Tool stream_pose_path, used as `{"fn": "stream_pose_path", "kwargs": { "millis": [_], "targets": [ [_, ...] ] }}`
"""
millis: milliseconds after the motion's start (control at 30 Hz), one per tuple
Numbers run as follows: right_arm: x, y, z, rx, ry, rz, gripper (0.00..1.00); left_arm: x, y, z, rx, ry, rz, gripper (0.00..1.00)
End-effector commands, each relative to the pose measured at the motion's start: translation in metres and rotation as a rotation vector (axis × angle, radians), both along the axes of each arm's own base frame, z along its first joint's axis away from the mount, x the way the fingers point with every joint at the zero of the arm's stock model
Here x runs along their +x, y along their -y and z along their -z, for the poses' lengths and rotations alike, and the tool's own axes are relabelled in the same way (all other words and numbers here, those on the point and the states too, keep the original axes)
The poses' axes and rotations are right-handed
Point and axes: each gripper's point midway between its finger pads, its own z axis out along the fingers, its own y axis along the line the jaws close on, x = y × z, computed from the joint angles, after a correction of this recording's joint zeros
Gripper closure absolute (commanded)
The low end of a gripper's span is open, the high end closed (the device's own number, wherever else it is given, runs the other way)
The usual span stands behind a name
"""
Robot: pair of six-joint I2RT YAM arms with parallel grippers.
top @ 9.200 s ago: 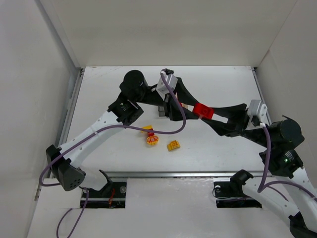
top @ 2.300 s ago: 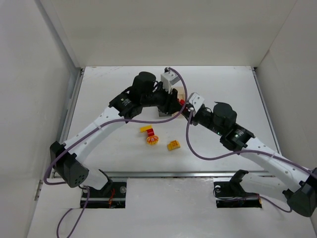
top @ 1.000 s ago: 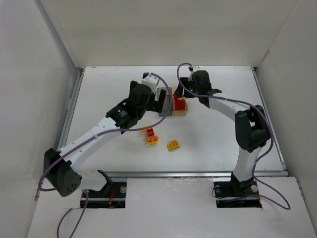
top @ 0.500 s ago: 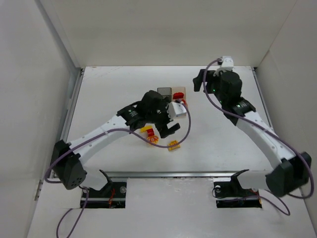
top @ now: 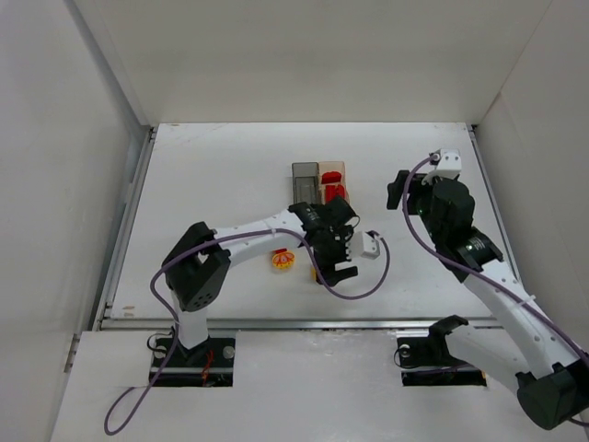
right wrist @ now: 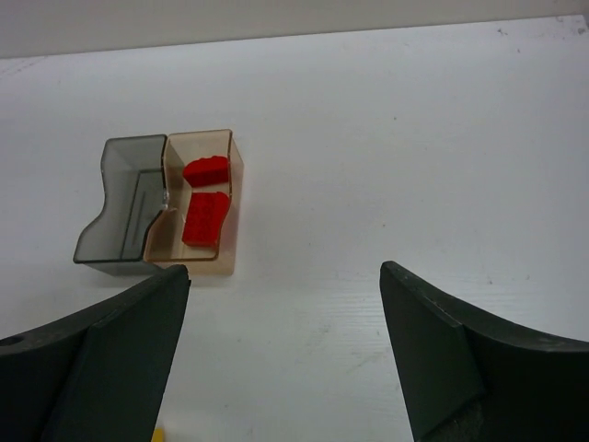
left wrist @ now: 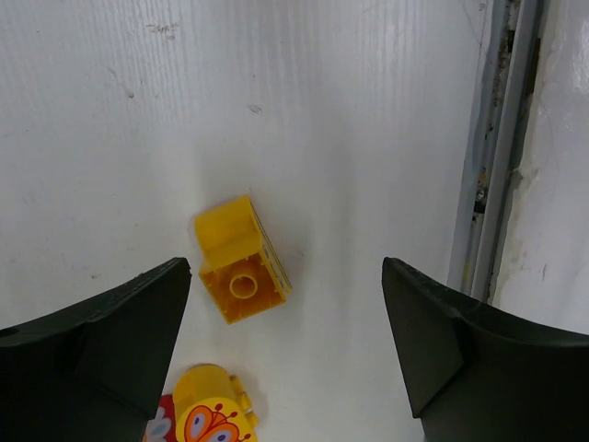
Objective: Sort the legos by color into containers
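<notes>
The right gripper (right wrist: 285, 276) has pulled back from the tan bin (right wrist: 237, 204), jaws wide and empty; two red legos (right wrist: 204, 219) lie inside. The left gripper (left wrist: 287, 276), also open, has come down over the yellow brick (left wrist: 241, 273) on the table (left wrist: 368, 110). The grey bin (right wrist: 115, 214) looks empty, I think, so yellow is next.

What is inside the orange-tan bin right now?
A rounded red lego at the far end and a blocky red lego nearer, both in the orange-tan bin. Anything beneath them is hidden.
</notes>
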Motion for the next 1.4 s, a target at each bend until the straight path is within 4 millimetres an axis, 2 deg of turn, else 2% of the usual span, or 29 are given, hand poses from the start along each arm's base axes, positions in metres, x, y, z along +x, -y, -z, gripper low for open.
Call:
{"fn": "stream_pose_path", "kwargs": {
  "millis": [0,67,133,167,233,267,300,400,600,733,767,833,867,933,1033,1067,1133,1167,1200,1267,1300,1367],
  "targets": [
    [-0.013,0.004,-0.013,0.029,0.045,0.002,0.12,0.003,-0.003,-0.006,0.027,0.042,-0.083,0.19],
    [-0.016,0.008,-0.015,0.03,0.058,0.02,0.12,0.003,-0.001,0.0,0.036,0.044,-0.108,0.24],
    [-0.021,0.01,-0.018,0.047,0.074,0.022,0.12,0.007,-0.001,0.003,0.036,0.065,-0.117,0.26],
    [-0.021,0.01,-0.014,0.043,0.066,0.022,0.12,0.007,-0.001,0.006,0.032,0.067,-0.117,0.27],
    [-0.025,0.014,-0.017,0.048,0.08,0.031,0.12,0.013,-0.007,0.02,0.078,0.092,-0.136,0.3],
    [-0.025,0.014,-0.017,0.048,0.08,0.031,0.12,0.016,-0.009,0.02,0.087,0.106,-0.144,0.32],
    [-0.025,0.014,-0.012,0.043,0.071,0.031,0.12,0.017,-0.01,0.025,0.105,0.11,-0.148,0.34],
    [-0.026,0.012,-0.006,0.05,0.059,0.022,0.12,0.02,-0.009,0.025,0.101,0.121,-0.152,0.4],
    [-0.028,0.008,0.0,0.081,0.046,0.011,0.12,0.02,-0.02,0.034,0.141,0.131,-0.171,0.41],
    [-0.031,0.009,-0.006,0.089,0.064,0.01,0.12,0.018,-0.022,0.036,0.149,0.127,-0.171,0.61],
    [-0.031,0.009,-0.006,0.089,0.064,0.01,0.12,0.017,-0.021,0.036,0.145,0.118,-0.166,0.74],
    [-0.033,0.01,-0.007,0.089,0.064,0.01,0.12,0.014,-0.018,0.033,0.131,0.101,-0.158,0.86],
    [-0.033,0.01,-0.007,0.089,0.064,0.01,0.12,0.01,-0.023,0.034,0.153,0.084,-0.168,0.94],
    [-0.033,0.01,-0.007,0.089,0.064,0.01,0.12,0.006,-0.02,0.031,0.145,0.054,-0.168,1.0],
    [-0.035,0.006,0.0,0.074,0.046,-0.02,0.12,0.006,-0.011,0.01,0.089,0.024,-0.181,1.0],
    [-0.035,0.002,0.0,0.077,0.043,-0.041,0.12,0.015,-0.005,-0.001,0.051,0.014,-0.208,1.0],
    [-0.038,0.0,-0.002,0.045,0.054,-0.074,0.1,0.021,-0.005,-0.022,0.003,-0.024,-0.236,1.0],
    [-0.038,-0.001,-0.002,0.032,0.056,-0.086,0.08,0.02,-0.001,-0.04,-0.057,-0.055,-0.227,1.0],
    [-0.039,-0.006,-0.001,0.016,0.057,-0.123,0.08,0.036,0.0,-0.062,-0.122,-0.057,-0.26,1.0],
    [-0.046,-0.01,-0.015,-0.052,0.104,-0.198,0.07,0.038,0.001,-0.092,-0.22,-0.099,-0.247,1.0],
    [-0.052,-0.023,-0.018,-0.063,0.118,-0.29,0.05,0.048,-0.004,-0.118,-0.286,-0.078,-0.26,1.0],
    [-0.064,-0.034,-0.032,-0.121,0.185,-0.407,0.04,0.049,-0.008,-0.14,-0.356,-0.046,-0.208,1.0]
  ]
}}
